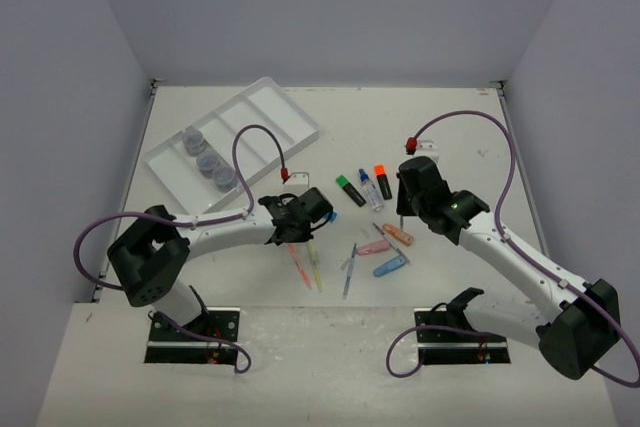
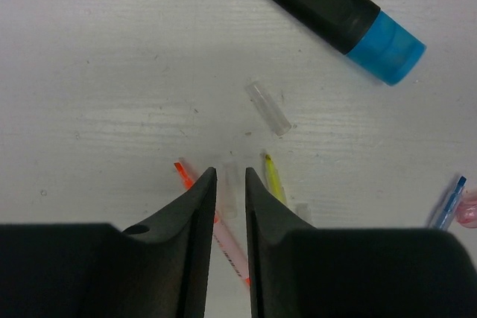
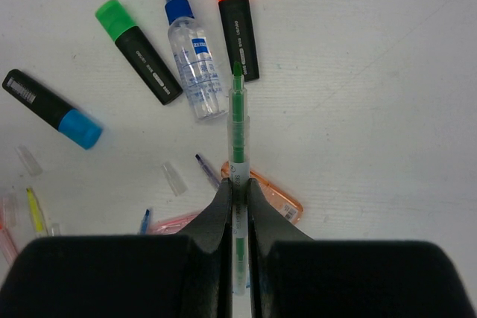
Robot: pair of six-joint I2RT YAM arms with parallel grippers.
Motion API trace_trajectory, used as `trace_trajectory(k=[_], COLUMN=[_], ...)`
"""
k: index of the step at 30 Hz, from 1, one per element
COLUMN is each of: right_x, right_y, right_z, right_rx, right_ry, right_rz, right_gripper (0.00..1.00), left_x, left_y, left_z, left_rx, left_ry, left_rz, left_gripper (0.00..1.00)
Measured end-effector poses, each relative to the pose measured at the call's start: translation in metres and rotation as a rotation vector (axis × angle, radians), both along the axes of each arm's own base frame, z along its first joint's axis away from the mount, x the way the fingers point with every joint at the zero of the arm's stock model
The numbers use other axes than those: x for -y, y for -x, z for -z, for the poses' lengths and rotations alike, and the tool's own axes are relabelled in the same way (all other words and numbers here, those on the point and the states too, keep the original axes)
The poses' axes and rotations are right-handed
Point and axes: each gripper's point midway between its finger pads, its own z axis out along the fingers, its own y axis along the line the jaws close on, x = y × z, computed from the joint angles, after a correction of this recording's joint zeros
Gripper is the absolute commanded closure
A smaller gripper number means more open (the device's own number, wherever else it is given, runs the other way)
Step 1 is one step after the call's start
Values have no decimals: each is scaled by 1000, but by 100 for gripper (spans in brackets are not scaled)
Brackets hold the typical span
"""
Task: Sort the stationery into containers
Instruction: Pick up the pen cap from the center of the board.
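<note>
Pick step: right fingers [image 3: 223, 195] clamped on green pen [image 3: 238, 121], left fingers [image 2: 209, 184] narrowly apart astride pale pen [image 2: 227, 193], not gripping it; next likely calls for carrying to far-left white tray [image 1: 268, 115].

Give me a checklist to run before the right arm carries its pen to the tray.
1. Right pincer shut on green pen: ok.
2. Pen tip lifted clear of orange highlighter: cannot tell.
3. Tray has a compartment free beside the jars: ok.
4. Left pincer holding the clear piece in its gap: not ok.
5. Left arm's cable clear of the tray: not ok, its loop arches across it in the top view.
</note>
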Motion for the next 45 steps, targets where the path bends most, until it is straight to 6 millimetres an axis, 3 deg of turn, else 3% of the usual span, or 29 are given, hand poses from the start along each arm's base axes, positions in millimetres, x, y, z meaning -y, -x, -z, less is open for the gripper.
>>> trace_trajectory(k=[26, 30, 36, 45], right_x=[0, 0, 0, 0], right_y=[0, 0, 0, -1], right_z=[0, 1, 2, 2], right_rx=[0, -2, -6, -4], right_ry=[4, 5, 10, 11], right_rz=[-7, -7, -10, -11], right_gripper=[100, 100, 100, 100], left_x=[-8, -7, -2, 0], left_y=[11, 10, 7, 7], left_z=[25, 28, 29, 28], left_rx=[-44, -45, -34, -31], left_ry=[-39, -37, -22, -12], left_rz=[10, 12, 13, 14], left_gripper=[76, 80, 99, 100])
